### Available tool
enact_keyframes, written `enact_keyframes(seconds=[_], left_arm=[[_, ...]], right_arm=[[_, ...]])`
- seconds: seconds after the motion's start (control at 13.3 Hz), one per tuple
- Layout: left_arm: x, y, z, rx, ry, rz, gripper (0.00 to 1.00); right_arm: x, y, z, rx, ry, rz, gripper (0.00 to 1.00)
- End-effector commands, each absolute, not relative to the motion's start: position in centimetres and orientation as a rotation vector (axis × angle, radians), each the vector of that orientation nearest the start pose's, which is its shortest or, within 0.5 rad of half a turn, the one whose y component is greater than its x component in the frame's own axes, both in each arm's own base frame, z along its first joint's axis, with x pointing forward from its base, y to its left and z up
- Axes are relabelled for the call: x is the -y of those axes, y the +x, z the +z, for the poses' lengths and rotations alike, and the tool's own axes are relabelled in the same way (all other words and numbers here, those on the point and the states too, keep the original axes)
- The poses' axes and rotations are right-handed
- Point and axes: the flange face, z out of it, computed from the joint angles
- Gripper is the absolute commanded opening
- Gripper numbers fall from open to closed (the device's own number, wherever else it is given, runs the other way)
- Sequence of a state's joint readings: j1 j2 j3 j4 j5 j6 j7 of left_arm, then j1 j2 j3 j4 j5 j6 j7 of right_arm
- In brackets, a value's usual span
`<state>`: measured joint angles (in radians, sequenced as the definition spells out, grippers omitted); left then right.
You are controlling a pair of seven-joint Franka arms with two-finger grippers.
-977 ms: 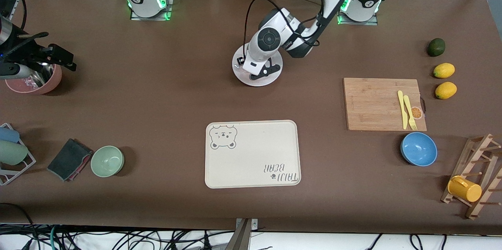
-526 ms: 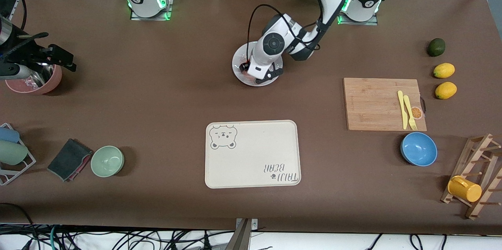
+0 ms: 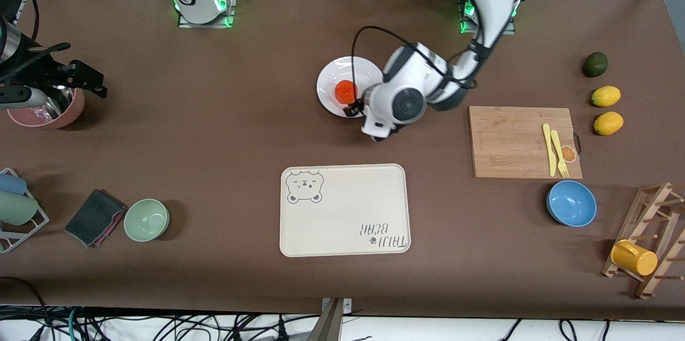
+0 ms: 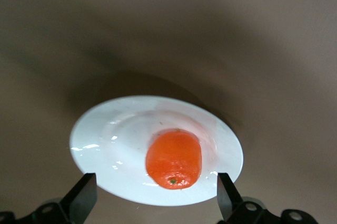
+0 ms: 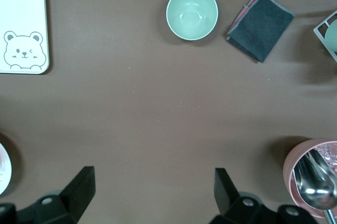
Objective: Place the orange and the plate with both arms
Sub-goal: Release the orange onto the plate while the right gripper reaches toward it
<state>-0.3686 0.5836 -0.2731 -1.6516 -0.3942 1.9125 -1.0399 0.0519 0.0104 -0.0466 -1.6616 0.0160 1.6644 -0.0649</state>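
Observation:
The orange (image 3: 346, 91) lies on the white plate (image 3: 327, 81), which sits on the table midway between the arms' bases. In the left wrist view the orange (image 4: 174, 159) rests on the plate (image 4: 113, 145) just ahead of the fingertips. My left gripper (image 3: 359, 116) is open and empty, low beside the plate's rim toward the cutting board; it also shows in the left wrist view (image 4: 156, 203). My right gripper (image 3: 93, 82) is open and empty, waiting over the table by the pink bowl; it also shows in the right wrist view (image 5: 152, 192).
The cream bear tray (image 3: 342, 210) lies nearer the camera than the plate. A cutting board (image 3: 508, 140) with yellow cutlery, a blue bowl (image 3: 571, 203), two lemons and a rack are toward the left arm's end. A pink bowl (image 3: 48, 111), green bowl (image 3: 146, 219) and cloth (image 3: 93, 217) are toward the right arm's end.
My left gripper has come off the plate toward the cutting board. The orange, hidden under it before, now lies uncovered on the plate. The right arm has not moved.

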Motion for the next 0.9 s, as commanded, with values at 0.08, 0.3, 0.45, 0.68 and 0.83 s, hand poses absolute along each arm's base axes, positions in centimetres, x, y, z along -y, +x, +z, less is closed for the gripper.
enact_keyframes(seconds=[0.08, 0.3, 0.45, 0.68, 0.83], left_arm=[[26.1, 59.5, 30.7, 0.709, -3.004, 0.920, 1.00], [17.3, 62.8, 33.6, 0.613, -2.885, 0.734, 1.00], [10.9, 64.3, 34.1, 0.542, -2.880, 0.689, 1.00], [3.8, 66.4, 36.9, 0.513, -2.985, 0.633, 1.00], [1.3, 67.0, 38.4, 0.449, -3.049, 0.602, 1.00]], right_arm=[[-0.4, 56.3, 59.1, 0.099, -3.116, -0.011, 1.00], [0.0, 56.1, 59.4, 0.084, -3.112, -0.016, 1.00], [-0.2, 55.9, 59.3, 0.110, -3.104, 0.007, 1.00], [-1.6, 54.5, 57.1, 0.164, -3.027, 0.235, 1.00], [-4.6, 54.1, 54.2, 0.155, -2.860, 0.311, 1.00]])
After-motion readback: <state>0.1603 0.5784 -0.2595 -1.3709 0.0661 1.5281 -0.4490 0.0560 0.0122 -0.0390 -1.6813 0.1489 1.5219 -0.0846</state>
